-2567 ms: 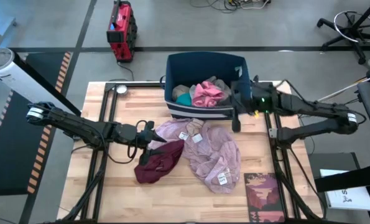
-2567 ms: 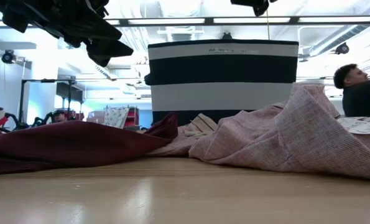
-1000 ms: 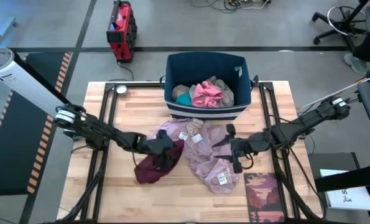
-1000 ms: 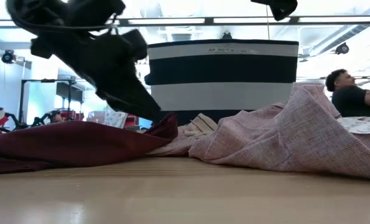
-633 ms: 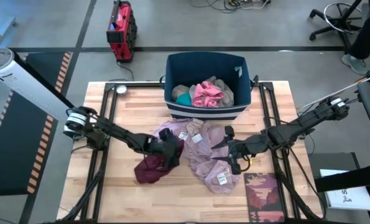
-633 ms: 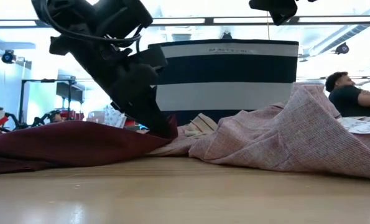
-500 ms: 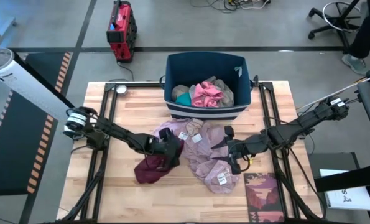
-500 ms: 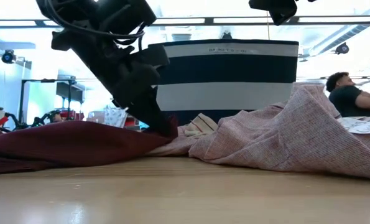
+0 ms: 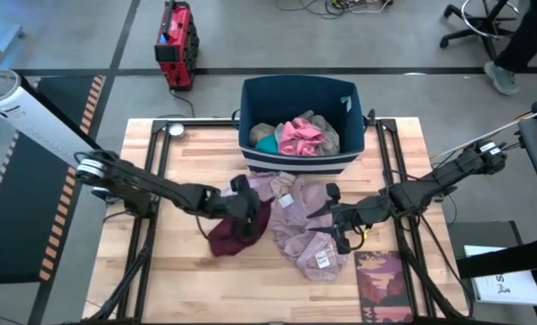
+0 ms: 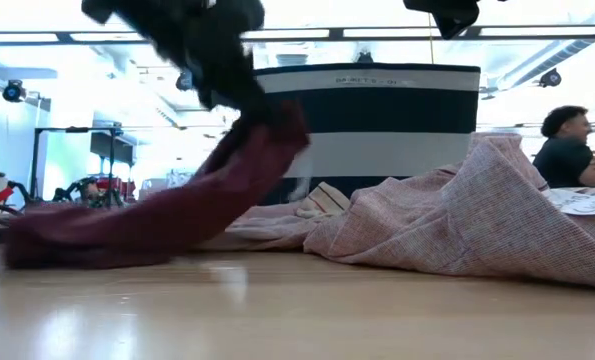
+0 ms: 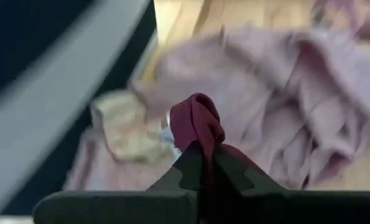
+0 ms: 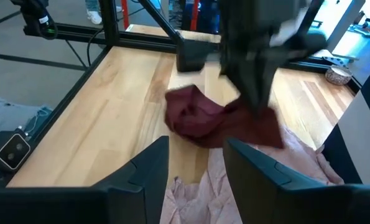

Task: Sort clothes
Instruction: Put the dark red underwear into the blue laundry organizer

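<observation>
The maroon garment (image 9: 236,227) lies left of the table's middle, with one end raised by my left gripper (image 9: 249,202), which is shut on it. A mauve-pink garment (image 9: 306,226) with small white tags is spread beside it, in front of the dark blue bin (image 9: 301,87). The bin holds coral pink (image 9: 302,135), teal (image 9: 266,143) and tan clothes. My right gripper (image 9: 328,215) is open well above the mauve-pink garment's right part, fingers pointing toward the table's left; they do not touch the cloth. My left gripper pinches a bunched fold at the maroon garment's far right end (image 11: 198,124) between its two fingers, with several layers gathered. The fingers come from the table's left, slanting down. That end is lifted, and the cloth slopes down to its other end (image 10: 47,245), which lies on the table.
A dark patterned card (image 9: 383,282) lies at the table's near right corner. The bin stands at the far edge, its striped wall (image 10: 357,130) right behind the clothes. A person (image 10: 567,145) is in the room beyond. Bare wood stretches along the near edge and left side.
My left gripper has come down onto the maroon garment's far right end, shut on it, and gone up and toward the bin. That end is now lifted clear and the cloth is drawn into a slope, while its near left end stays on the table.
</observation>
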`<act>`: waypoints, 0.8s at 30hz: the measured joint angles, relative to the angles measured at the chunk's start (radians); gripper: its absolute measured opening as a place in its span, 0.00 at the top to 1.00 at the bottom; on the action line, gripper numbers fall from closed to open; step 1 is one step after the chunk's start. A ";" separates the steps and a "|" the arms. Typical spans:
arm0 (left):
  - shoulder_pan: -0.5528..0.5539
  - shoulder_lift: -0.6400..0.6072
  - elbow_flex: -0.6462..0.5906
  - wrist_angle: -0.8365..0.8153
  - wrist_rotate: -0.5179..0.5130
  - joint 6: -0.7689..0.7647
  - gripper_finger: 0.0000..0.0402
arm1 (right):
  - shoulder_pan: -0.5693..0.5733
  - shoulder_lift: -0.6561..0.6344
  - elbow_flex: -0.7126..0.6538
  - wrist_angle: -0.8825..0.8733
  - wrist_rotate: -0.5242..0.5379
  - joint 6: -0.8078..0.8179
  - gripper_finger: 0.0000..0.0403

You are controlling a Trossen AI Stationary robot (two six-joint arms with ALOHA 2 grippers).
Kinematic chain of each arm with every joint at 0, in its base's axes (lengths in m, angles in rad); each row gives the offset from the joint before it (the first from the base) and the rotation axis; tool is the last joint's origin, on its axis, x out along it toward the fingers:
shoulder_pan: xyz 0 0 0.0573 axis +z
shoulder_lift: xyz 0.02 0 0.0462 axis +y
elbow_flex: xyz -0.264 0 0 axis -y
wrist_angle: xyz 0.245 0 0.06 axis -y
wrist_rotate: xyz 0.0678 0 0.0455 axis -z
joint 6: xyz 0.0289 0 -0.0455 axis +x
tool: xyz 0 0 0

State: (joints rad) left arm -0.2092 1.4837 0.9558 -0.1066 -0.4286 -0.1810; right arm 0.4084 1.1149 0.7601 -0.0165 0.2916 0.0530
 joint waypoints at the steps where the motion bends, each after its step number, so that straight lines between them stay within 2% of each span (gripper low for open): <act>1: 0.000 -0.022 0.012 0.000 0.000 0.024 1.00 | 0.000 0.000 0.000 0.000 0.000 0.002 0.67; 7: 0.005 -0.125 0.107 -0.005 0.000 0.153 1.00 | 0.004 0.000 0.000 -0.002 0.000 0.017 0.69; 13: 0.039 -0.157 0.247 -0.009 -0.001 0.344 1.00 | 0.006 0.000 0.000 -0.001 0.000 0.019 0.71; 20: 0.140 -0.135 0.470 -0.026 0.001 0.565 1.00 | 0.006 0.000 0.000 -0.001 0.000 0.054 0.70; 24: 0.230 -0.115 0.605 -0.057 0.038 0.619 1.00 | 0.006 0.000 0.000 0.000 -0.001 0.060 0.72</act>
State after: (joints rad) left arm 0.0205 1.3692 1.5605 -0.1631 -0.3902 0.4378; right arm 0.4149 1.1145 0.7601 -0.0166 0.2909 0.1125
